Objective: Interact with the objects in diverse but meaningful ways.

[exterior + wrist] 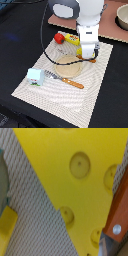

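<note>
A pale woven placemat (pixel 95 75) lies slantwise on the dark table (pixel 20 30), and nearly everything sits on it. The white arm (pixel 87 22) comes down over the mat's far edge, its gripper (pixel 88 56) low above the mat near that edge; the fingers are lost in blur, so I cannot tell whether they are spread, pressed together or pinching anything. Just beside the gripper, toward the exterior view's left, the yellow rectangular box (pixel 71 40) lies along the far edge, and the red tomato (pixel 59 37) sits at the box's end by the mat's far corner. Under the gripper is the yellow cheese wedge, and in front of it, toward the exterior view's left, is a round tan plate (pixel 68 66) in the mat's middle. A fork with an orange-brown handle (pixel 75 82) lies near the plate's front rim, its grey prongs pointing toward the white-blue milk carton (pixel 34 76), which stands near the mat's corner on the exterior view's left. Off the mat, a light brown board (pixel 112 30) carries a beige bowl (pixel 123 16) at the exterior view's right. The wrist view is filled by the holed yellow cheese wedge (pixel 70 183) lying on the woven mat, with a riveted brown handle (pixel 117 208) beside it and a grey curved rim (pixel 3 183) at the other side.
</note>
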{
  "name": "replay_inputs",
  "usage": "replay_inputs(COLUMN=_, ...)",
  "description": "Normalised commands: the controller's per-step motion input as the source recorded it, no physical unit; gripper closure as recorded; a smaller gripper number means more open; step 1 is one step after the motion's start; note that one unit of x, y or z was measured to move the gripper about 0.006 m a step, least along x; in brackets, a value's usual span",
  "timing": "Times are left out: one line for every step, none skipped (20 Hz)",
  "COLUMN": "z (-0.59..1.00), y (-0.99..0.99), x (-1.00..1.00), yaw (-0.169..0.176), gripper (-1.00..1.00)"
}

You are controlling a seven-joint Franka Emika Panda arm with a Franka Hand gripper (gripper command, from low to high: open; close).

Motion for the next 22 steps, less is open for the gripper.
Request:
replay_inputs(z=0.0, y=0.15, x=0.36, yaw=0.027, gripper=1.0)
replay_inputs(z=0.0, y=0.14, x=0.34, yaw=0.023, gripper=1.0)
replay_inputs(z=0.0, y=0.13, x=0.34, yaw=0.021, gripper=1.0)
replay_inputs(z=0.0, y=0.14, x=0.35, yaw=0.019, gripper=1.0)
replay_inputs(z=0.0, y=0.14, x=0.35, yaw=0.019, gripper=1.0)
replay_inputs(z=0.0, y=0.15, x=0.36, yaw=0.018, gripper=1.0)
replay_inputs(z=0.0, y=0.15, x=0.35, yaw=0.017, gripper=1.0)
replay_inputs(z=0.0, y=0.15, x=0.36, yaw=0.014, gripper=1.0)
replay_inputs(z=0.0, y=0.14, x=0.35, yaw=0.013, gripper=1.0)
replay_inputs(z=0.0, y=0.13, x=0.34, yaw=0.012, gripper=1.0)
replay_inputs(z=0.0, y=0.13, x=0.35, yaw=0.013, gripper=1.0)
replay_inputs(z=0.0, y=0.14, x=0.36, yaw=0.015, gripper=1.0)
replay_inputs(z=0.09, y=0.17, x=0.36, yaw=0.013, gripper=1.0)
replay_inputs(z=0.42, y=0.21, x=0.38, yaw=0.007, gripper=1.0)
replay_inputs(z=0.86, y=0.25, x=0.17, yaw=0.016, gripper=1.0)
replay_inputs(z=1.0, y=0.39, x=0.25, yaw=0.038, gripper=1.0)
replay_inputs(z=1.0, y=0.53, x=0.25, yaw=0.03, gripper=1.0)
replay_inputs(z=1.0, y=0.47, x=0.14, yaw=0.033, gripper=1.0)
replay_inputs(z=1.0, y=0.46, x=0.08, yaw=0.039, gripper=1.0)
replay_inputs(z=1.0, y=0.47, x=0.1, yaw=0.044, gripper=1.0)
replay_inputs(z=1.0, y=0.48, x=0.13, yaw=0.05, gripper=1.0)
replay_inputs(z=1.0, y=0.47, x=0.13, yaw=0.048, gripper=1.0)
